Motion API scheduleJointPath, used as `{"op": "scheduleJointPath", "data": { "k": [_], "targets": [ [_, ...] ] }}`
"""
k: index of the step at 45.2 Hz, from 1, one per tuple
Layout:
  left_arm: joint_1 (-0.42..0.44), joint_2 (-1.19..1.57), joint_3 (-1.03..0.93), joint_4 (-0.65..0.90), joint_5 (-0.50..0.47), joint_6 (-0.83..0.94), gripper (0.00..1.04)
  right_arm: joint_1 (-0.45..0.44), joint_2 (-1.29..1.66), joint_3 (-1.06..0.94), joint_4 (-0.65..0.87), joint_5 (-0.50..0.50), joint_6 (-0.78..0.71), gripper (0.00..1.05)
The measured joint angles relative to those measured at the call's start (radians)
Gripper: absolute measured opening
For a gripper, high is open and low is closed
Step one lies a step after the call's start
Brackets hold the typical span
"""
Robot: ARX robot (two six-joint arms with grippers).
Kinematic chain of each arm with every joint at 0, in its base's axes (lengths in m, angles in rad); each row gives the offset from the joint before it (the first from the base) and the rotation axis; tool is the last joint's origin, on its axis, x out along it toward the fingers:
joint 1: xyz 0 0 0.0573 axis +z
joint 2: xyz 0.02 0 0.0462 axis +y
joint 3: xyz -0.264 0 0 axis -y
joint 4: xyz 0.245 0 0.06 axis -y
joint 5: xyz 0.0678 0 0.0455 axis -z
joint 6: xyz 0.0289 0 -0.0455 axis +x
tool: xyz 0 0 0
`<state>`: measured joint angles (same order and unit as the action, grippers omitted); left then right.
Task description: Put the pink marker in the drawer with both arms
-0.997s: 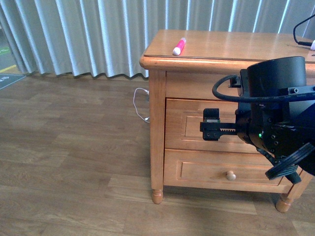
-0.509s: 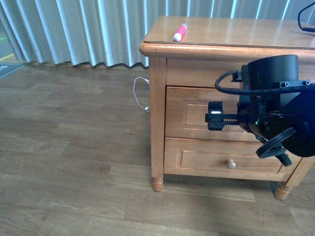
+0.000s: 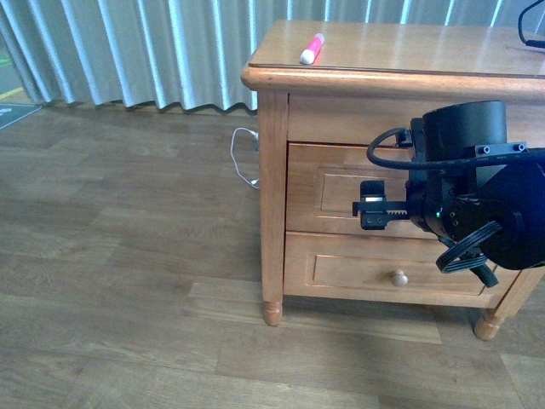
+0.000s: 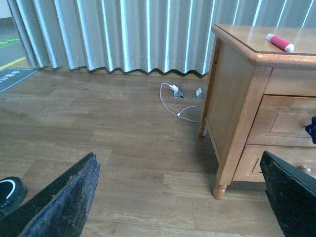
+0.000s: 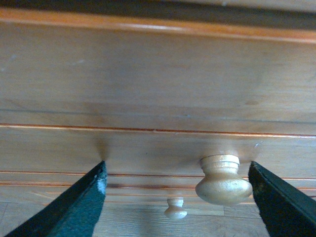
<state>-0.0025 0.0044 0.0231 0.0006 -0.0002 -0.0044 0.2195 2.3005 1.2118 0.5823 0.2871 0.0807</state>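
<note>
The pink marker (image 3: 312, 48) with its white cap lies on the nightstand top near the front left corner; the left wrist view also shows the marker (image 4: 279, 42). My right gripper (image 3: 372, 213) is open at the upper drawer (image 3: 328, 200), which is closed. In the right wrist view the drawer front (image 5: 148, 98) fills the frame. Its round pale knob (image 5: 223, 180) sits between the spread fingers of the right gripper (image 5: 177, 197), untouched. My left gripper (image 4: 177, 197) hangs open and empty over the floor, left of the nightstand.
A lower drawer with its own knob (image 3: 398, 278) sits beneath the upper one. A white cable (image 4: 173, 98) runs across the wooden floor to floor sockets by the curtain (image 3: 128, 51). A black shoe (image 4: 7, 192) shows at the edge of the left wrist view.
My right arm has edged slightly closer to the drawer front, and the front view has shifted a little. The marker has stayed where it lay.
</note>
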Motion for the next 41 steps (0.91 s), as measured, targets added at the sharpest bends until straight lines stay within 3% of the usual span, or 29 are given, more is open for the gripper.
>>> {"op": "scheduleJointPath", "data": {
  "k": [17, 29, 41],
  "targets": [
    [0.000, 0.000, 0.000, 0.000, 0.000, 0.000, 0.98, -0.021, 0.000, -0.003, -0.003, 0.026, -0.027, 0.26],
    [0.000, 0.000, 0.000, 0.000, 0.000, 0.000, 0.98, -0.014, -0.021, -0.029, -0.029, 0.005, 0.000, 0.24],
    [0.000, 0.000, 0.000, 0.000, 0.000, 0.000, 0.98, 0.003, -0.149, -0.241, 0.016, -0.019, 0.043, 0.23]
  ]
}}
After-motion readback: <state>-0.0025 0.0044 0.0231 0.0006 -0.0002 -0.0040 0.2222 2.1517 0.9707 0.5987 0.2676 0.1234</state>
